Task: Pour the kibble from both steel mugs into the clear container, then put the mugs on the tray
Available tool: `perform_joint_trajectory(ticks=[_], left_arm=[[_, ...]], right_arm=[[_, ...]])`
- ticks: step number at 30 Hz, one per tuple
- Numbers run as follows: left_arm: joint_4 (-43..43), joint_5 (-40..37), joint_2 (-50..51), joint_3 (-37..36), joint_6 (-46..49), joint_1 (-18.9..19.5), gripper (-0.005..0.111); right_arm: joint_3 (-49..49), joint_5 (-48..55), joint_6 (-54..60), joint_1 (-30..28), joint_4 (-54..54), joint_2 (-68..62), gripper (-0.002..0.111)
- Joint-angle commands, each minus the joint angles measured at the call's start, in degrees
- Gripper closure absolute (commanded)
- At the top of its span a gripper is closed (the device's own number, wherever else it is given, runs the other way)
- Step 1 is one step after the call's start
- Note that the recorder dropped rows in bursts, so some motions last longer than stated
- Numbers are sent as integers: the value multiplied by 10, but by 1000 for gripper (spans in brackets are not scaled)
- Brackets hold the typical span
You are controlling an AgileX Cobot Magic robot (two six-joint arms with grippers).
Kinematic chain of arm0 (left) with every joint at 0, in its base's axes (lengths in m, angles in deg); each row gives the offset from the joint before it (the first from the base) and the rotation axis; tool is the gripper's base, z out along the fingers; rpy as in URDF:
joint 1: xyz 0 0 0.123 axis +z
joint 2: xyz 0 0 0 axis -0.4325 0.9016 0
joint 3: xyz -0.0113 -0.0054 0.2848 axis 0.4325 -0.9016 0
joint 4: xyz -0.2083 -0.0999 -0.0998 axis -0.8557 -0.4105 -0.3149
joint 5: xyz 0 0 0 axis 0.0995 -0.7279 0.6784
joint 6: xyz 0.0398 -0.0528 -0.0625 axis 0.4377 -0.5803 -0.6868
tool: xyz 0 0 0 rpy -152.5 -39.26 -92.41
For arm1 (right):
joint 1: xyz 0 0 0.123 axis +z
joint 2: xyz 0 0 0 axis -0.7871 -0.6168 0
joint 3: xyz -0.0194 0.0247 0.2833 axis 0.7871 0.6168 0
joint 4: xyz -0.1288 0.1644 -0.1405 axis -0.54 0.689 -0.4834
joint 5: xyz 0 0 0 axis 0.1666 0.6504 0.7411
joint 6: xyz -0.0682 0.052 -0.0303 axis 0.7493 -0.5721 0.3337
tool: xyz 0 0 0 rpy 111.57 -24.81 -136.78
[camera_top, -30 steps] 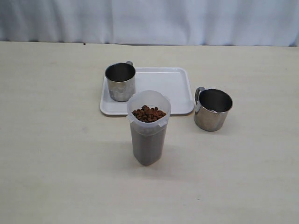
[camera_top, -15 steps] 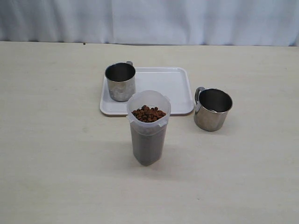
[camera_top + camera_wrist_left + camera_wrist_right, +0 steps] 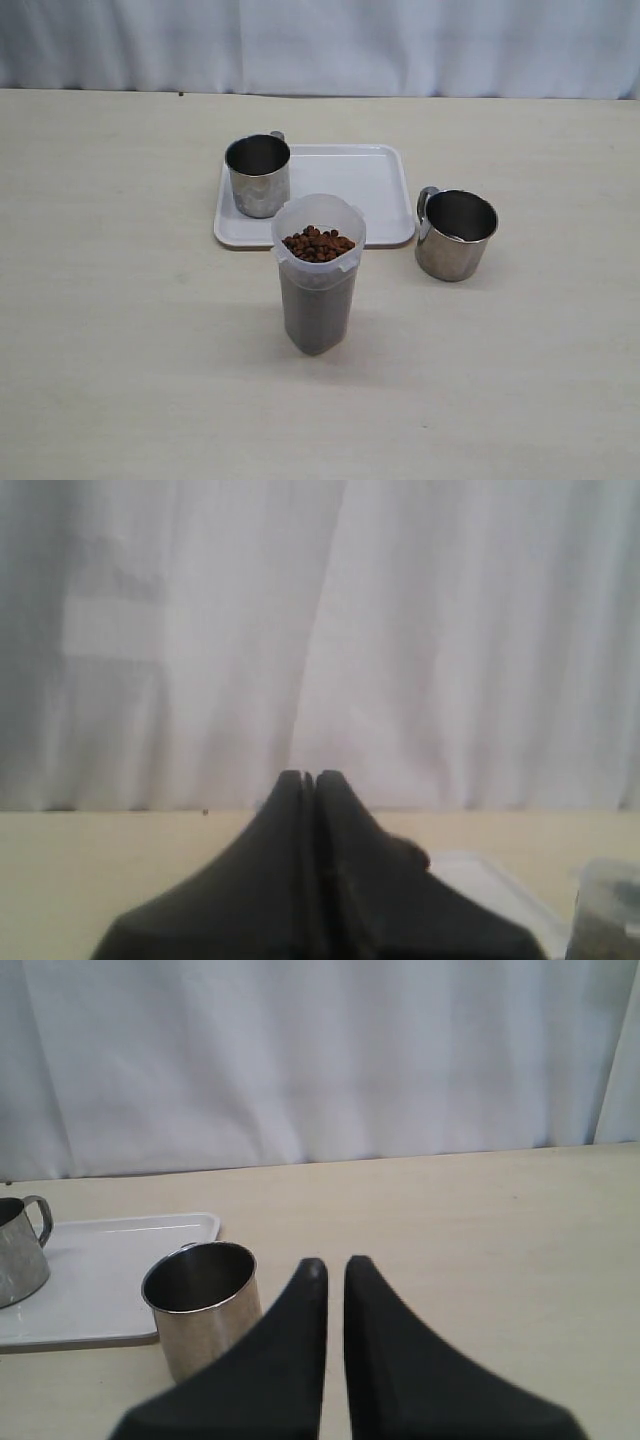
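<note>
Pale beige table (image 3: 120, 350), white curtain (image 3: 400, 45) hanging along the back edge. The left gripper (image 3: 308, 776) is clamped fully closed, black tips pressed together, gripping nothing and up off the table. The right gripper (image 3: 335, 1262) is closed too, with just a hairline slit between its tips, also empty-handed.

Right past the right gripper sits the off-tray mug (image 3: 195, 1335). It's short, shiny stainless steel with a loop handle, and bare metal shows inside. In the exterior view it stands upright on the table at about 2 o'clock from the clear container (image 3: 318, 290), just beside the tray (image 3: 365, 190), handle turned toward 10.

The tray is flat and white, with rounded corners and a low rim, at 12 o'clock from the container. The tray mug (image 3: 258, 178), a twin of the other one, stands upright in the tray's 10 o'clock corner.

The container is a tall frosted tumbler, taller than either mug. The kibble (image 3: 317, 243), small brown pellets, fills it close to the rim.
</note>
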Motion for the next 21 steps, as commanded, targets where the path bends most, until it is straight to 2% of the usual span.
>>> perform_joint_trajectory(ticks=[1, 2, 10, 16, 18, 20, 21], left_arm=[[15, -50, 0, -24, 26, -14, 107], [28, -77, 0, -24, 18, -14, 107], [43, -135, 0, -24, 17, -14, 107], [47, -110, 0, -24, 17, -14, 107], [47, -99, 0, -24, 17, 5, 107], [38, -97, 0, -24, 11, 48, 107], [26, -97, 0, -24, 11, 82, 107]], right_arm=[[3, 0, 5, 2, 2, 2, 103], [3, 0, 5, 2, 2, 2, 103], [3, -2, 5, 2, 2, 2, 103], [3, -2, 5, 2, 2, 2, 103], [3, -2, 5, 2, 2, 2, 103], [3, -2, 5, 2, 2, 2, 103], [3, -2, 5, 2, 2, 2, 103]])
